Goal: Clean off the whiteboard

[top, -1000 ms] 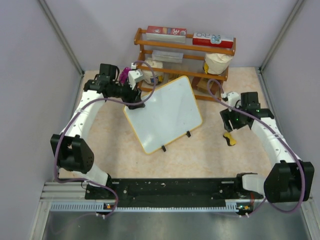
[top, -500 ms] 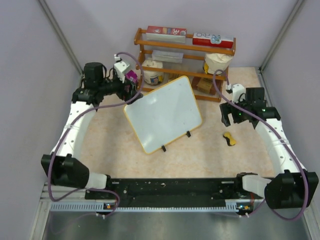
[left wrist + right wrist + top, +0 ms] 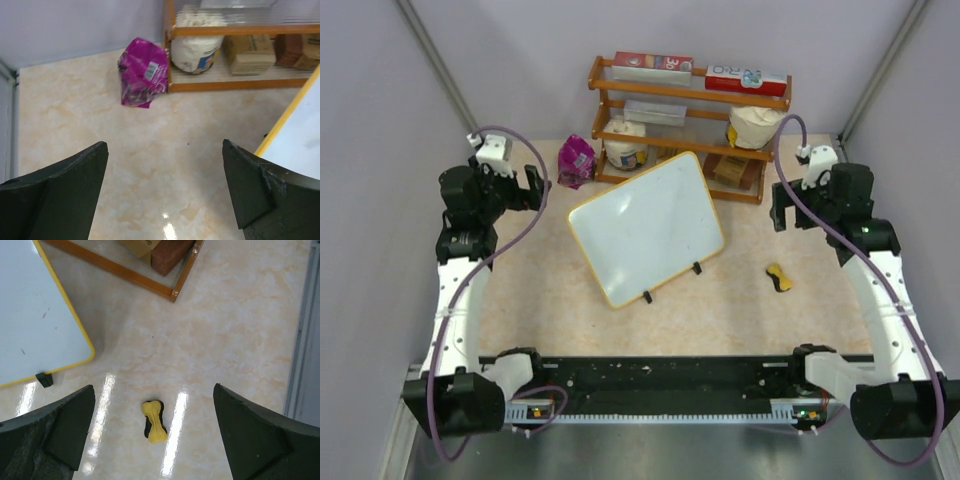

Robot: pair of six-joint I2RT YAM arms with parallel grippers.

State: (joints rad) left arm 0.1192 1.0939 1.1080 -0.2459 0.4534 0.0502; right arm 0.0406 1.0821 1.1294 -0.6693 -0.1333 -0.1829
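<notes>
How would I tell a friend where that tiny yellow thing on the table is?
Find the large white whiteboard with the yellow-orange frame in the middle of the beige marbled table. On the tabletop to its right lies a small yellow bone-shaped piece with a dark underside. It lies alone, touching nothing, the only loose thing on that side.

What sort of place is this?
Probably a robot test booth: plain grey walls box in a table, a left arm and right arm are bolted at its near edge, and a whiteboard sits on it.

Wooden rack [image 3: 690, 95], purple bag [image 3: 575, 160] (crumpled), yellow eraser [image 3: 779, 277]
</notes>
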